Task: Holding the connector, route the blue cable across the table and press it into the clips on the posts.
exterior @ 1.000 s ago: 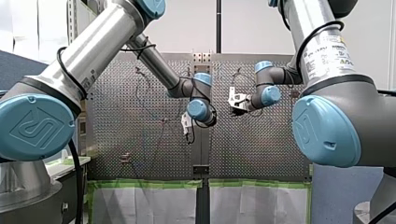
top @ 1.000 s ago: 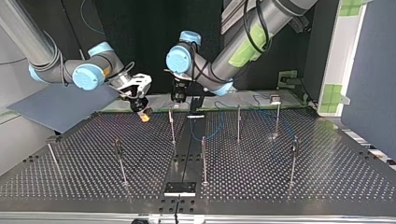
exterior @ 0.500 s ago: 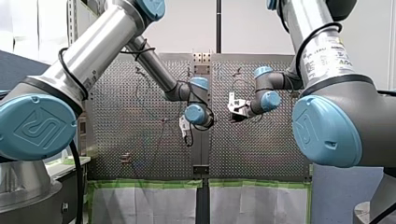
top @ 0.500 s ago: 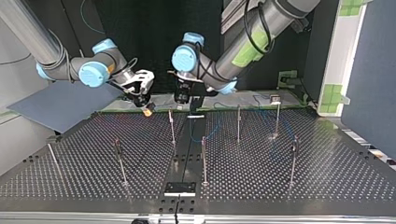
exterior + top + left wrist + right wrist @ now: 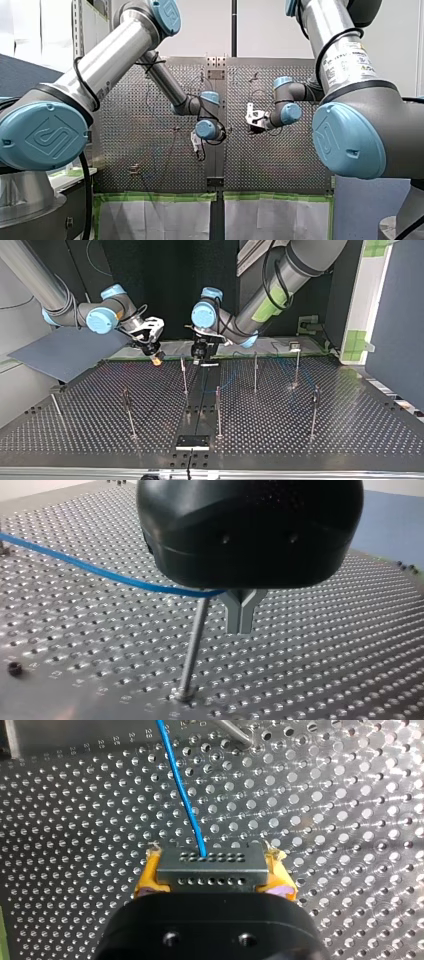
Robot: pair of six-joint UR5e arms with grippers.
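In the right wrist view my right gripper (image 5: 214, 862) has its yellow pads shut on a grey connector (image 5: 210, 874). The blue cable (image 5: 181, 790) leaves the connector and runs away over the perforated table. In the top view this gripper (image 5: 156, 357) hangs just above the table's far edge. My left gripper (image 5: 240, 630) has its metal fingers shut, beside a thin post (image 5: 192, 645). The blue cable (image 5: 100, 571) stretches from one side to the root of those fingers; whether it is pinched does not show. In the top view my left gripper (image 5: 198, 358) is beside the far middle post (image 5: 183, 375).
Several thin posts stand on the table, among them one (image 5: 218, 410) near the middle and one (image 5: 314, 412) at the top view's right. A dark strip (image 5: 192, 441) runs down the table's middle. A grey sheet (image 5: 65, 352) lies off the top view's left side.
My left gripper has come down and moved toward the top view's right, closer to the far middle post. My right gripper has shifted slightly the same way, still holding the connector.
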